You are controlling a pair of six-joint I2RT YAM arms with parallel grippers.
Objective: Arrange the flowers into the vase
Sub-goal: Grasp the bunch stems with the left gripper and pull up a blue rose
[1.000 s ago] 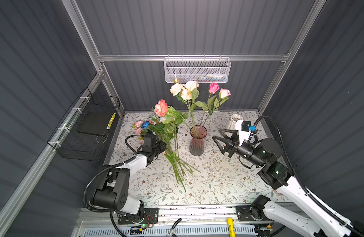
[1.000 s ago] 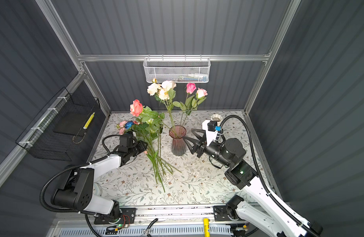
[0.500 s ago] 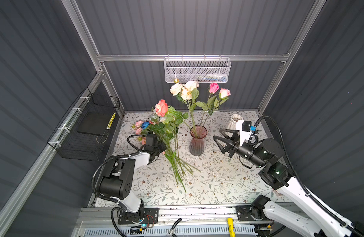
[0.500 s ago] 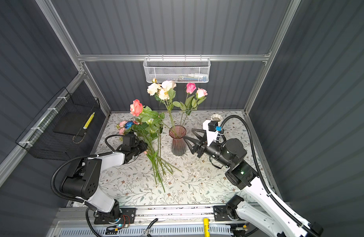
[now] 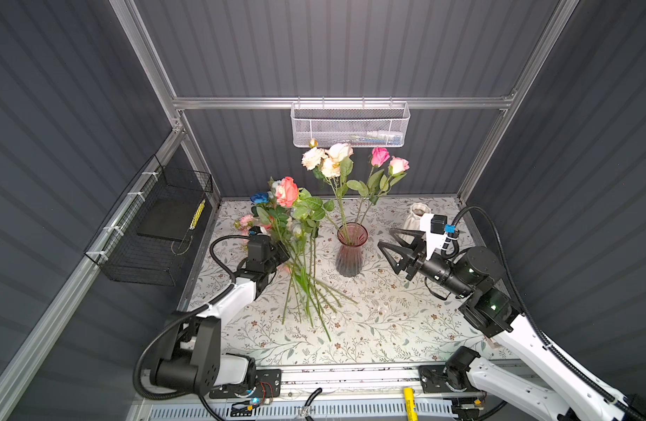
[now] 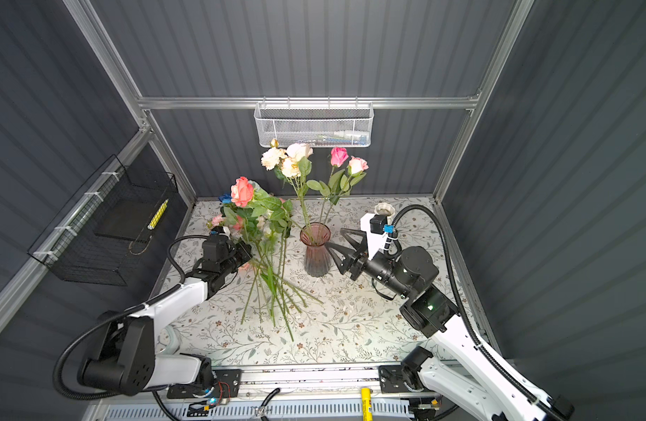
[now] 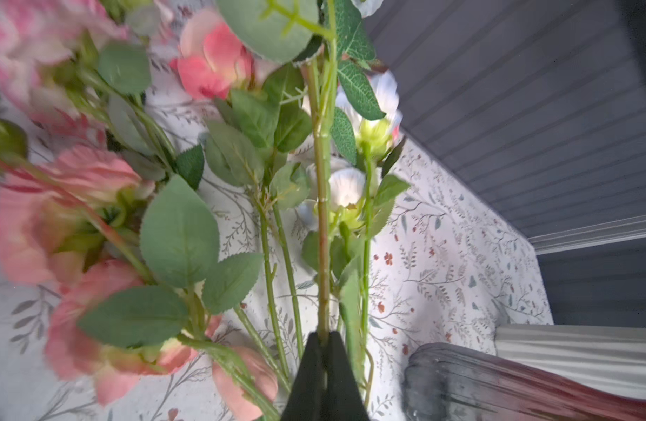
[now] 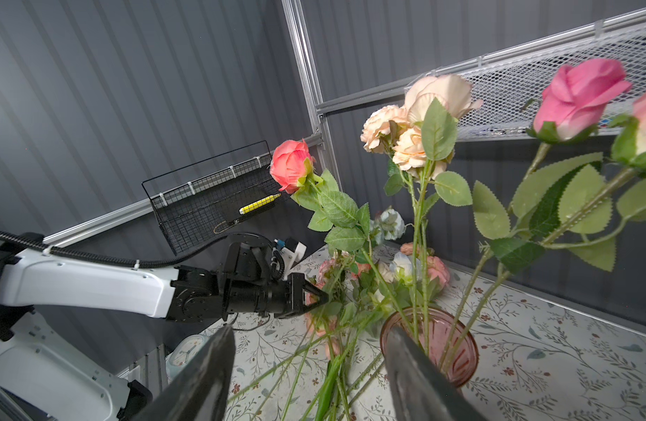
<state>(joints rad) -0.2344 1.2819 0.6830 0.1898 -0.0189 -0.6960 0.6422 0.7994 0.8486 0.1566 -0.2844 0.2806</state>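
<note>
The pink ribbed glass vase [image 5: 351, 251] [image 6: 316, 251] [image 8: 456, 350] stands mid-table and holds cream and pink roses [image 5: 330, 160]. To its left a bunch of flowers [image 5: 306, 288] [image 6: 274, 291] fans out, stem ends on the table. My left gripper [image 5: 283, 255] [image 6: 246, 251] [image 7: 323, 339] [image 8: 323, 293] is shut on one green stem [image 7: 321, 218] in that bunch; a salmon-pink rose [image 5: 286, 191] [image 8: 290, 171] rises above it. On the vase's right, my right gripper [image 5: 384, 237] [image 6: 334, 237] [image 8: 308, 330] is open and empty, aimed at the vase.
A white ribbed vase [image 5: 418, 213] stands at the back right, behind my right wrist. A white mesh basket [image 5: 350, 125] hangs on the back wall above the vase flowers. A black wire basket [image 5: 161, 226] hangs on the left wall.
My left jaws have closed onto the stem in the bunch, and the left arm's rear links have swung. The right arm has barely moved.
</note>
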